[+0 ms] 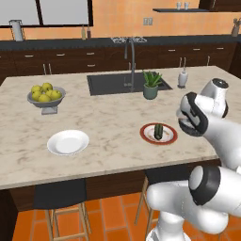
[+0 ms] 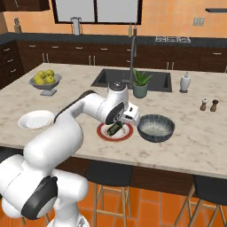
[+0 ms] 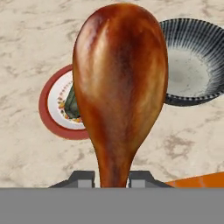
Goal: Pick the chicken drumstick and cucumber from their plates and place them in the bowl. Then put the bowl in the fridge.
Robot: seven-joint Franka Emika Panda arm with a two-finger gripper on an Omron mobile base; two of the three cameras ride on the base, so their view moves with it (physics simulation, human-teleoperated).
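Above the red-rimmed plate (image 3: 49,114) we read the chicken drumstick (image 3: 120,83) hanging meaty end down between the two fingers (image 3: 81,178), which close narrowly on the thin bone. We judge the grip sits there because the bone is the slimmest part and leaves the meaty end free to drop. In the hand view the drumstick lies partly over the plate and partly over the bowl (image 3: 192,65), so we take the carry to be mid-way, with the release still to come further over the bowl.

On the counter (image 2: 66,88) the bowl (image 2: 155,127) stands just right of the red-rimmed plate (image 2: 115,131), close enough that both transfers are short. The cucumber (image 1: 158,131) lies on that plate, untouched. The plain white plate (image 1: 68,141) sits well to the left, bare, which fits the drumstick having come from it. The fruit bowl (image 1: 45,96) and the potted plant (image 1: 151,84) stand farther back, out of the path.

Hidden or unclear: in the hand view the drumstick covers most of the cucumber (image 3: 71,105) and the bowl's near-left rim. In the right base view the arm's wrist masks the grip itself. Fridge: position not established from these views.
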